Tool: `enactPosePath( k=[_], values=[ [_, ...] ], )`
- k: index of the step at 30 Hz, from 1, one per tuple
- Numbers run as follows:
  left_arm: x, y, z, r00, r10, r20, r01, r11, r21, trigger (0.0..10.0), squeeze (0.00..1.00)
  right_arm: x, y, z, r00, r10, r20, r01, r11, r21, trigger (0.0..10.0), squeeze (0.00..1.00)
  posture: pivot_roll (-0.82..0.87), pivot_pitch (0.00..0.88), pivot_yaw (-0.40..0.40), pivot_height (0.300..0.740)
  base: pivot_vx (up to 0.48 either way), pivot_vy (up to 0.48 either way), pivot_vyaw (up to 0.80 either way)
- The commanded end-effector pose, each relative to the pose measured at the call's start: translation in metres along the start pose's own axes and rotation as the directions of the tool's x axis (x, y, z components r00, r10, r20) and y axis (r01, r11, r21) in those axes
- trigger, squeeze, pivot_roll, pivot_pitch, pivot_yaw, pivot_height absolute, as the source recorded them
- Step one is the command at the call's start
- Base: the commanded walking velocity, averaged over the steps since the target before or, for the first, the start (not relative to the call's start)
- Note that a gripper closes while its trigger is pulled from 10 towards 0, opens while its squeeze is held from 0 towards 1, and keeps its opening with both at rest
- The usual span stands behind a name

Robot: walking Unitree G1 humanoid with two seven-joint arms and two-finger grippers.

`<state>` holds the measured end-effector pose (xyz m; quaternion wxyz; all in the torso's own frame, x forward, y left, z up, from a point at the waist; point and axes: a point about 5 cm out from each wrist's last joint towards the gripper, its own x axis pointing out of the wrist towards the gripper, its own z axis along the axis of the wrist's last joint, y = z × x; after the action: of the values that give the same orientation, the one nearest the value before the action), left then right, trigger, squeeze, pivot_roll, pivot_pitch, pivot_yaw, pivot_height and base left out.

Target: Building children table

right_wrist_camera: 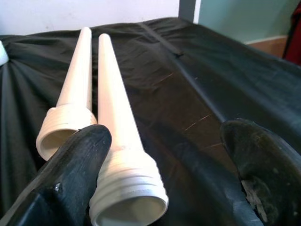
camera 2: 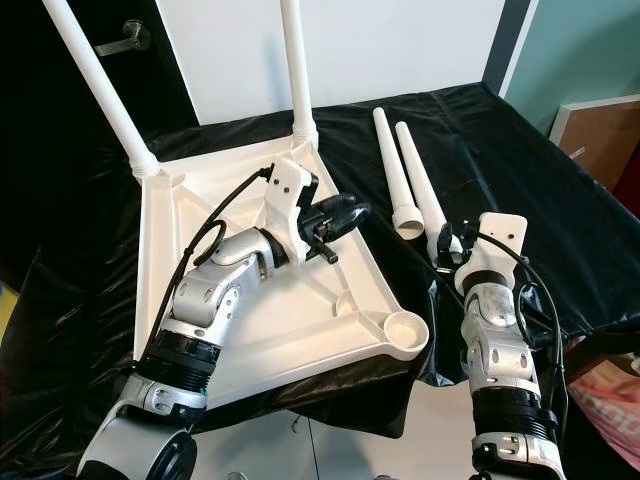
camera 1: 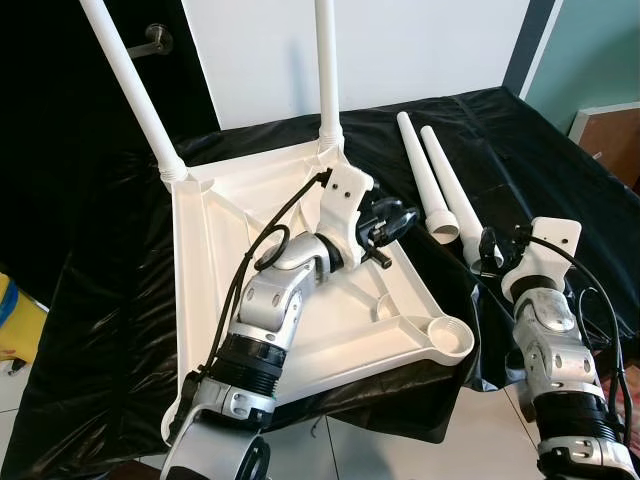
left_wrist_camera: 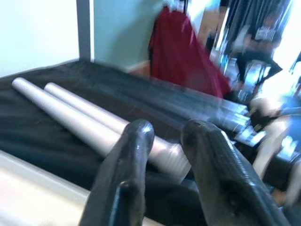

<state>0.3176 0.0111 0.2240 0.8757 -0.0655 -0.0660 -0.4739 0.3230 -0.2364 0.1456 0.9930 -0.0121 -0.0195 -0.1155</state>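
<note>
A white children's table top (camera 1: 230,230) lies upside down on a black-covered surface. Two white legs (camera 1: 130,80) (camera 1: 327,60) stand screwed into its far corners. The near right corner socket (camera 1: 448,338) is empty. Two loose white legs (camera 1: 425,170) (right_wrist_camera: 77,70) lie side by side on the cloth to the right. My left gripper (camera 1: 395,222) (left_wrist_camera: 167,129) hovers over the table top's right rim, its fingers drawn almost together and holding nothing. My right gripper (camera 1: 485,250) (right_wrist_camera: 167,132) stands open at the legs' threaded ends, with the nearer leg (right_wrist_camera: 115,108) lying between its fingers, untouched.
The black cloth (camera 1: 540,150) hangs over the front edge above a tiled floor. A dark door with a handle (camera 1: 150,40) stands at the back left and a wooden box (camera 1: 610,140) at the right. A red cloth (left_wrist_camera: 183,52) and blurred people show in the left wrist view.
</note>
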Motion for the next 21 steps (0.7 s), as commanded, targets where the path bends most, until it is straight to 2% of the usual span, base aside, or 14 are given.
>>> enactPosePath(
  k=[1, 2, 3, 5, 7, 8, 13, 21],
  values=[
    [-0.001, -0.002, 0.003, 1.0, -0.007, 0.027, 0.007, 1.0, -0.012, 10.0, 0.2, 0.001, 0.0, -0.003, 1.0, 0.012, -0.025, -0.012, 1.0, 0.019, 10.0, 1.0, -0.2, 0.058, 0.063, 0.74, 0.0, 0.0, 0.0],
    [0.0, -0.006, 0.006, 0.998, -0.028, 0.058, 0.03, 0.998, -0.046, 10.0, 1.0, 0.003, 0.001, -0.003, 0.999, 0.029, -0.031, -0.028, 0.999, 0.028, 10.0, 1.0, -0.2, 0.06, 0.066, 0.74, 0.0, 0.0, 0.0],
    [0.001, -0.012, 0.007, 0.996, -0.047, 0.07, 0.05, 0.998, -0.046, 10.0, 1.0, 0.006, 0.003, -0.003, 0.998, 0.059, -0.034, -0.059, 0.998, 0.02, 10.0, 0.0, -0.21, 0.061, 0.069, 0.74, 0.0, 0.0, 0.0],
    [0.001, -0.012, 0.007, 0.996, -0.047, 0.07, 0.05, 0.998, -0.046, 10.0, 1.0, 0.006, 0.003, -0.003, 0.998, 0.059, -0.034, -0.059, 0.998, 0.02, 10.0, 0.0, -0.21, 0.061, 0.069, 0.74, 0.0, 0.0, 0.0],
    [0.002, -0.023, 0.007, 0.997, -0.064, 0.05, 0.062, 0.997, 0.038, 10.0, 1.0, 0.014, 0.006, -0.003, 0.995, 0.083, -0.056, -0.084, 0.996, -0.003, 10.0, 0.0, -0.2, 0.063, 0.072, 0.74, 0.0, 0.0, 0.0],
    [0.002, -0.026, 0.006, 0.997, -0.066, 0.039, 0.063, 0.995, 0.071, 10.0, 0.0, 0.017, 0.006, -0.005, 0.994, 0.082, -0.078, -0.083, 0.996, -0.011, 10.0, 0.0, -0.2, 0.064, 0.073, 0.74, 0.0, 0.0, 0.0],
    [0.002, -0.029, 0.007, 0.998, -0.061, 0.019, 0.058, 0.988, 0.145, 10.0, 0.0, 0.023, 0.009, -0.011, 0.988, 0.089, -0.128, -0.093, 0.995, -0.025, 10.0, 0.0, -0.19, 0.067, 0.07, 0.74, 0.0, 0.0, 0.0],
    [0.003, -0.032, 0.007, 0.999, -0.051, -0.013, 0.053, 0.986, 0.155, 10.0, 0.0, 0.027, 0.017, -0.018, 0.973, 0.144, -0.181, -0.149, 0.989, -0.016, 10.0, 0.0, -0.18, 0.076, 0.051, 0.74, 0.0, 0.0, 0.0]
  ],
)
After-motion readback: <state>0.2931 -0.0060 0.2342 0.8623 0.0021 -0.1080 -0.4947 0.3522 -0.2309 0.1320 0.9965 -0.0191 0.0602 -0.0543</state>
